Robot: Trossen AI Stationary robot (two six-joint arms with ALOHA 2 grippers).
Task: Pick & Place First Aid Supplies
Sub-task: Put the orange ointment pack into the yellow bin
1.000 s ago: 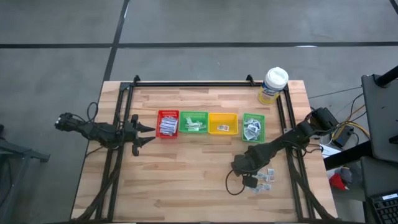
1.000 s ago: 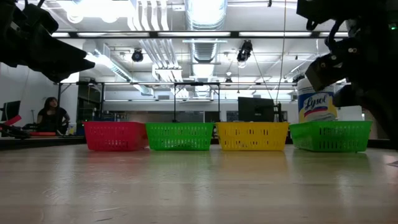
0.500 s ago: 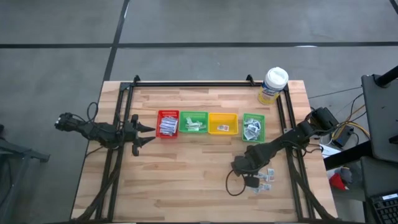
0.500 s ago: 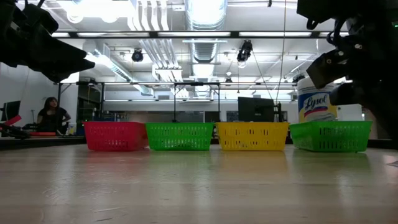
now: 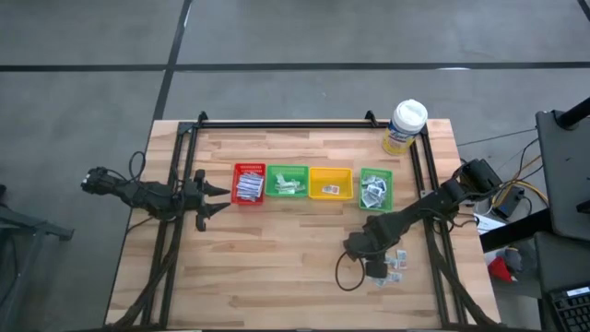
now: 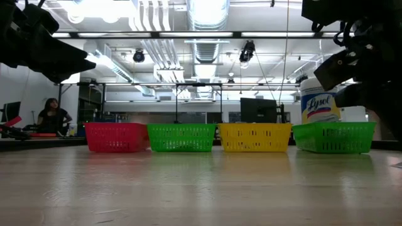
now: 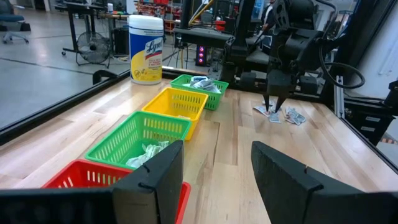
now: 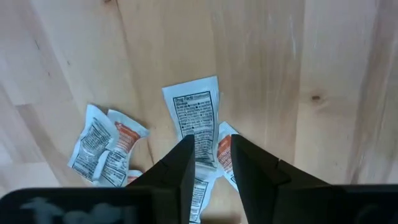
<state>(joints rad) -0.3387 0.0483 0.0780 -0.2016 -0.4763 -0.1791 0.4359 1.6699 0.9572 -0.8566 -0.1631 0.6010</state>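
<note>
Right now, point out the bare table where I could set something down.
Free: the wide wood strip in front of the tray row, and the back strip between the trays and the tub. Crowded: the loose packets under the right gripper.

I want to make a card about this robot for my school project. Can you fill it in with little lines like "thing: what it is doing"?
right pincer: pointing down over the loose packets, fingers slightly apart, astride the long white packet
loose packets: small pile on the wood, near the table's right edge
left pincer: open, empty, waiting by the red tray
trays: red, green, yellow, green in a row, each holding packets
tub: upright at the far right corner
</note>
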